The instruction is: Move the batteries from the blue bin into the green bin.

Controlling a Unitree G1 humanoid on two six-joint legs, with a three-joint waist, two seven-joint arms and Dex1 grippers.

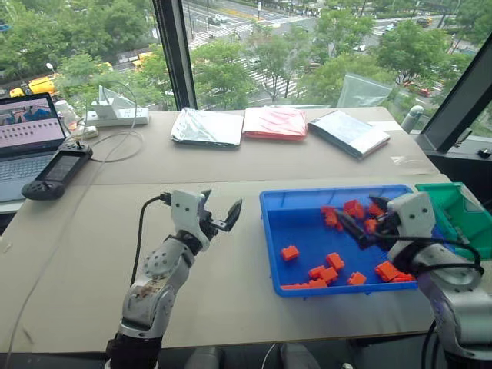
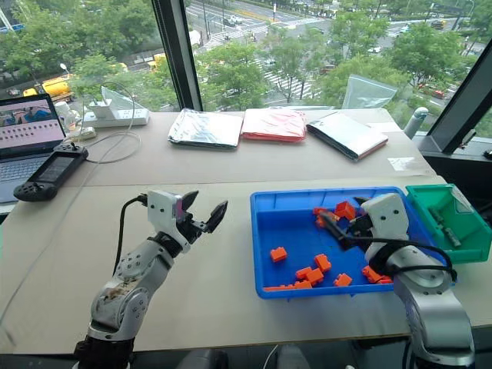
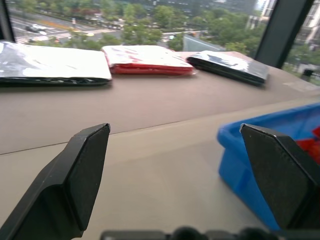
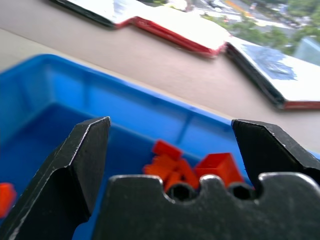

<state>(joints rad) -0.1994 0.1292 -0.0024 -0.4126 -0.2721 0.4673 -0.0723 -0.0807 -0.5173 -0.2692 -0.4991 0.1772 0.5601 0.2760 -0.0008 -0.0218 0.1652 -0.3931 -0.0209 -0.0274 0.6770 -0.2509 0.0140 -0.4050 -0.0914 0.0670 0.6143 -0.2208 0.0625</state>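
Observation:
The blue bin (image 1: 277,246) sits on the table's right half, with several orange bricks (image 1: 327,270) scattered in it. No batteries can be made out among them. My right gripper (image 1: 357,213) hovers open over the bin's far right part, above a cluster of bricks (image 4: 172,167), holding nothing. The green bin (image 2: 453,201) stands right against the blue bin's right side, and a slim grey rod (image 2: 446,228) that looks like a battery lies inside it. My left gripper (image 1: 221,204) is open and empty above bare table, just left of the blue bin (image 3: 240,165).
Along the far edge lie a silver pouch (image 1: 206,127), a red pouch (image 1: 274,123) and a dark pouch (image 1: 350,132). A laptop (image 1: 27,134), a black handheld controller (image 1: 58,173) and a power strip (image 1: 115,115) with cables occupy the far left.

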